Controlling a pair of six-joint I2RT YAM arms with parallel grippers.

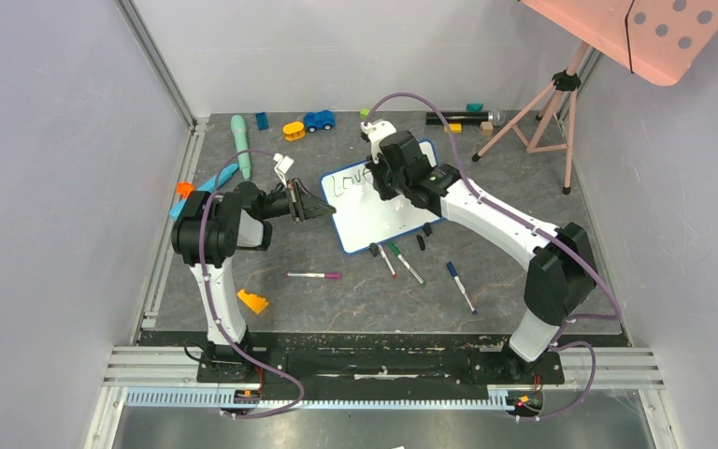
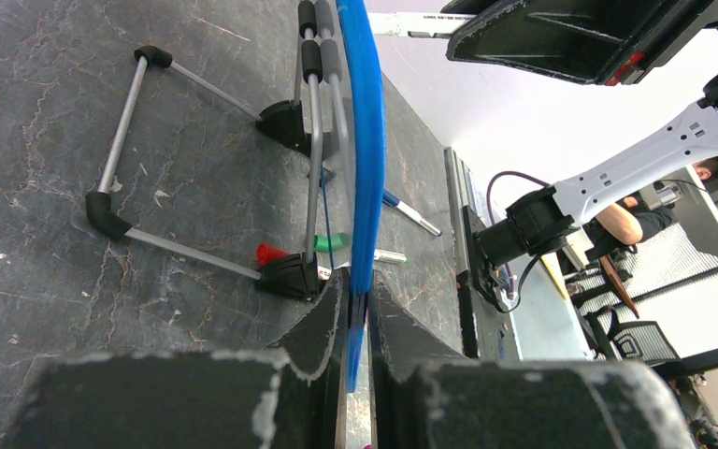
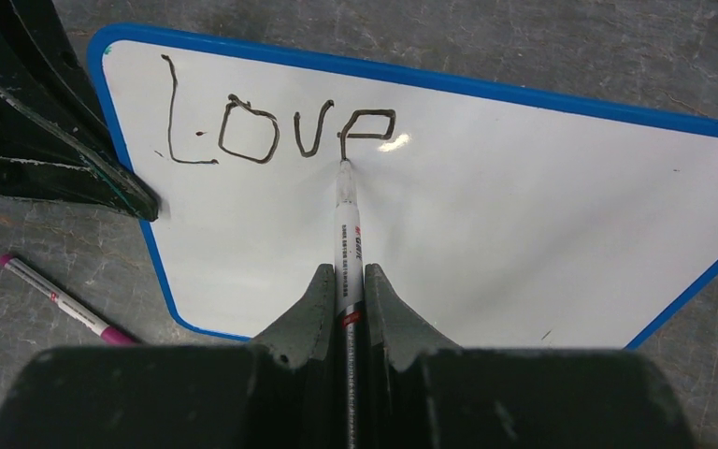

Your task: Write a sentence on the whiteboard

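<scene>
Mid-bench: whiteboard [image 1: 379, 220] is propped at a tilt on a wire stand [image 2: 122, 140], its sides skewed to the bench [image 1: 355, 304] edges. The blue frame at its left edge is pinched by the L end effector [image 2: 357, 301], fingers nearly closed w/ only the frame betw. them. The R end effector [image 3: 344, 281] is clamped tight on a marker [image 3: 346, 220], which is held lengthwise betw. the fingers. The tip is pressed to the board at the foot of the last letter's stem.

The sentence [image 3: 276, 131] is seen as one word only, "LOV" plus a part-formed fourth letter. It is set close under the far frame edge, toward the gripped side. White surface is left open below and to the right of it.

Three pens [image 1: 407, 263] are laid just beside the board's near edge. A pink pen [image 1: 315, 275] is found apart from them, nearer the L arm. An orange wedge [image 1: 251, 301] is noted by the L arm's base. Toys [image 1: 318, 120] are strung along the far bench edge, and a tripod [image 1: 542, 108] is stood at the far-right corner. Bare bench is seen betw. the pens and the arm bases.
</scene>
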